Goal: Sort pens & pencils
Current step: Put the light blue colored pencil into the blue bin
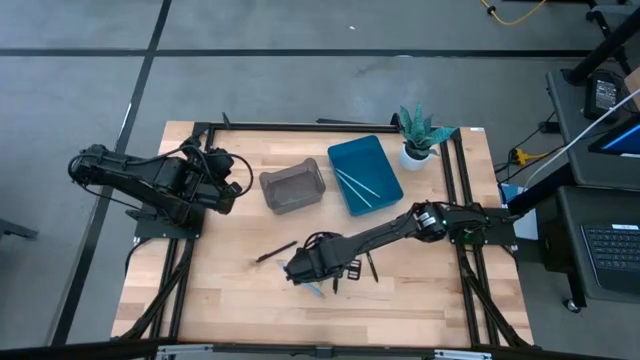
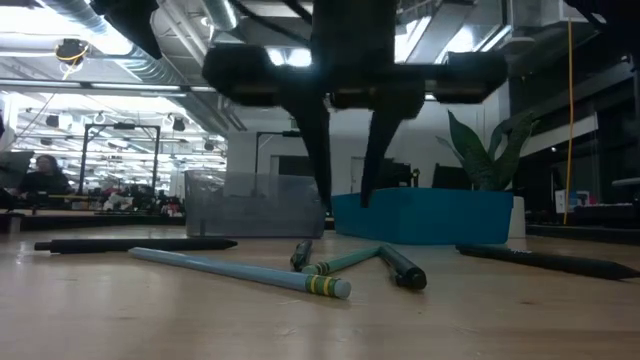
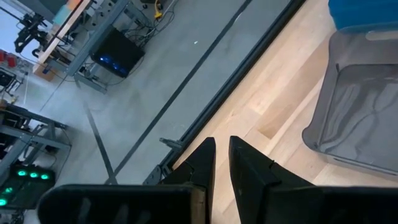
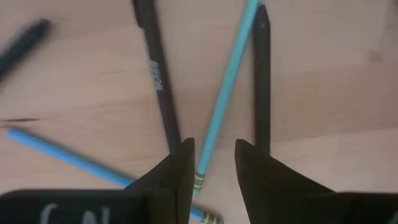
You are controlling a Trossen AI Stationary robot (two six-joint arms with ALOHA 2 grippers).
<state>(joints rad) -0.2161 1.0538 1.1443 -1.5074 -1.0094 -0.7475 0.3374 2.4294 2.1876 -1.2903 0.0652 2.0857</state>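
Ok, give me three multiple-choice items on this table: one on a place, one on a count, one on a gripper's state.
1. Where is the right gripper?
A. Over the loose sticks at the front of the table
B. Inside the grey bin
C. Beside the potted plant

2. How many light blue sticks lie in the blue tray?
A. None
B. Two
C. Five

3. How do the right gripper's fingers stand?
A. Shut on a black stick
B. Shut with no gap
C. Apart, with a light blue pencil running between them

Answers:
1. A: the high view shows the right arm reaching to the scattered sticks, away from the grey bin and the potted plant.
2. B: two pale sticks show on the tray's floor.
3. C: the right wrist view shows a gap between the fingers, with the pencil below it.
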